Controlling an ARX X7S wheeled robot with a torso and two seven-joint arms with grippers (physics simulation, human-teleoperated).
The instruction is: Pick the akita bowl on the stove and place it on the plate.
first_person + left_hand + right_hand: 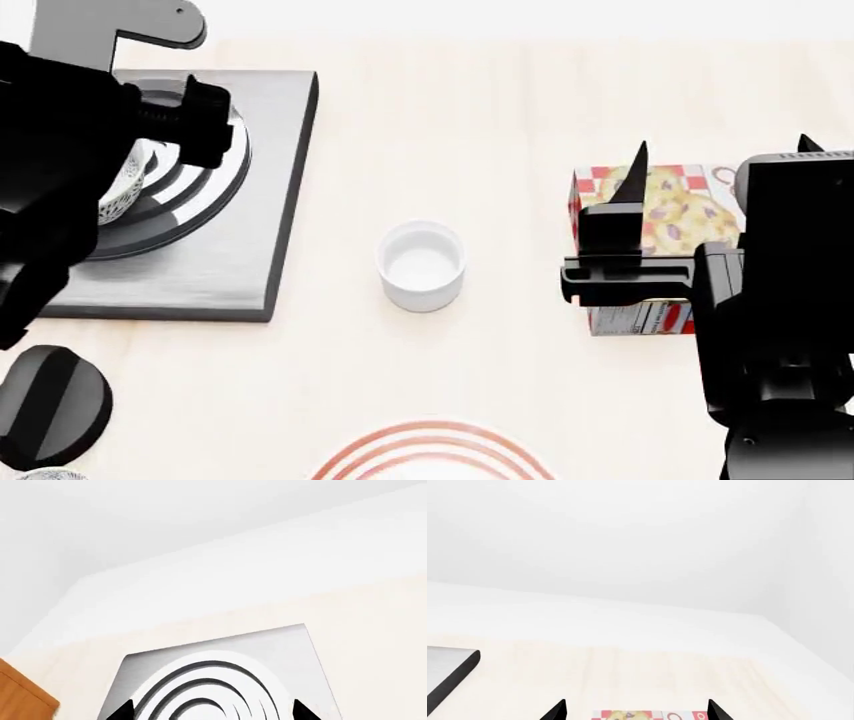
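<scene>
1. Firstly, stove [200, 260]: dark slab at the table's far left, ringed burner; left gripper [200, 110] above it, jaws spread, empty.
2. Plate [434, 455]: red-ringed, near edge, bare; nothing delivered.
3. Right gripper [721, 150]: jaws apart, empty, over a food box [667, 215].
4. Akita bowl [123, 190]: on the burner, mostly hidden by the left arm; grasp, lift and placement all remain.
5. White cup [422, 265]: mid-table, untouched.

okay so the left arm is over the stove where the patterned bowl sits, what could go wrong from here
1. In the head view the left arm hides most of the akita bowl on the stove, and the left wrist view shows only burner rings, so the grasp may be misjudged.
2. The white cup stands right of the stove and behind the plate; a low carry could knock it.
3. Only the plate's far rim shows, so placement may land off-centre.
</scene>
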